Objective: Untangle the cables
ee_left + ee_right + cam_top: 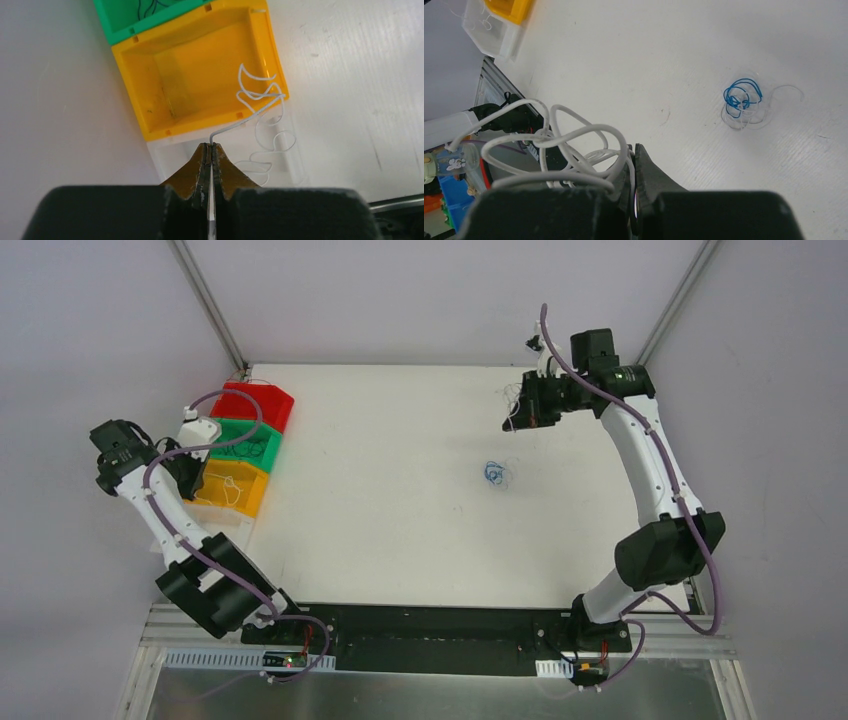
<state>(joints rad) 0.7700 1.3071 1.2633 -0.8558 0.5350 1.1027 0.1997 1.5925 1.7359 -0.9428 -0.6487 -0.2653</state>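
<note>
Grey-walled enclosure, white table [400, 540] viewed from above, slanted metal posts [205, 300] at the two far corners. Along the table's left edge, a row of bins: red bin [262, 400] farthest, green bin [262, 452] in the middle with a dark strand [243, 450] curled inside, yellow bin [127, 80] nearest the arms, and a clear tray [160, 152] just beside the yellow one on its near side.

Over that tray, the left gripper [210, 146], fingers pressed together and pinching the end of a white wire [260, 102]. From the fingertips, a short kink upward, then a straight run to the yellow bin's rim, a few loops hanging in the air above that corner, the remaining squiggles trailing down into the clear tray.

At the far right of the table, raised off the surface, the right gripper [634, 149], fingers likewise closed tight. Bunched against its left finger and hanging in the air, a cluster of thicker white loops [574, 145], one strand running into the seam between the fingertips, apparently caught there.

Right of centre on the bare table, a small blue tangle [742, 97], knotted in tight rings and lying loose, touched by neither gripper. Around and under it, a pale strand [786, 89], thin and nearly the table's colour, curving out to the side.
</note>
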